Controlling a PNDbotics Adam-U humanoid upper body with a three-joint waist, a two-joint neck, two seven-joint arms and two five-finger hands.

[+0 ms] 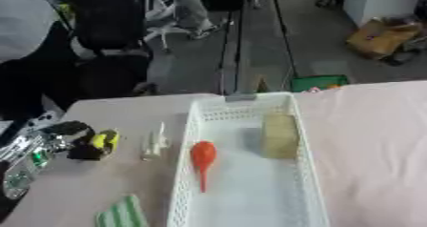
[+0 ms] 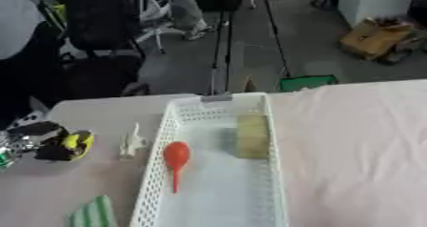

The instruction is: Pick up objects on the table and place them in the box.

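Our left hand (image 1: 37, 147) curls its fingers around a yellow-and-black object (image 1: 98, 144) on the counter (image 1: 92, 183), left of the white basket (image 1: 185, 173). We could clip the white toy (image 1: 154, 142) between them, or the rim, carrying it across.

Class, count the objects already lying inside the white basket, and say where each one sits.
2. An orange-red bulb-shaped object lies near the white basket's left wall, its thin end pointing toward the camera. A tan block sits further back, against the right wall. Nothing else shows inside.
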